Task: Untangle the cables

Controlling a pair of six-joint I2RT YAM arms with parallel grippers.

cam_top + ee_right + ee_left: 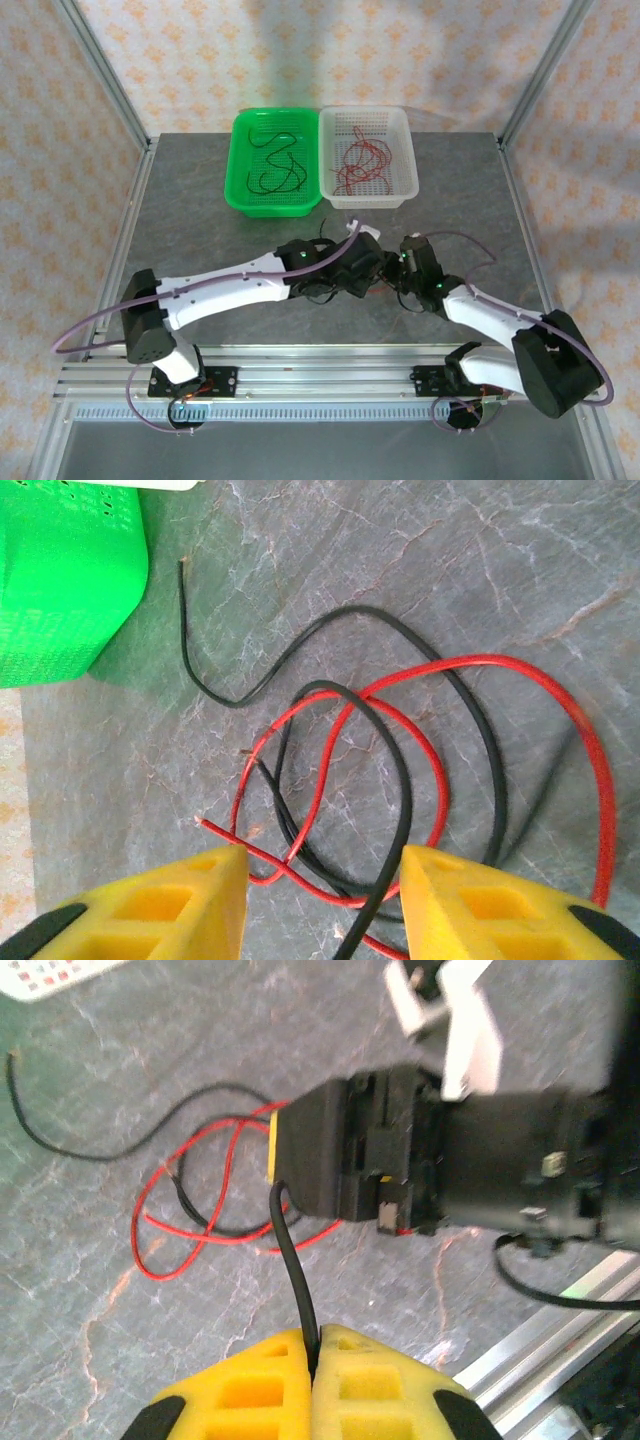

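Note:
On the grey table between the two grippers lies a tangle of red cable (470,662) and black cable (404,780). In the right wrist view my right gripper (320,900) is open just above it, with crossing red and black strands between the yellow fingers (205,900). My left gripper (317,1355) is shut on one black cable (295,1270), which rises from the table toward the jaws. A red loop (160,1245) and another black strand (90,1150) lie beyond it. From above, the left gripper (362,262) and the right gripper (403,262) nearly meet.
A green basket (240,160) holding black cables (280,165) and a white basket (405,160) holding red cables (360,160) stand side by side at the back. The green basket's wall (60,580) is close to the tangle. An aluminium rail (320,375) runs along the near edge.

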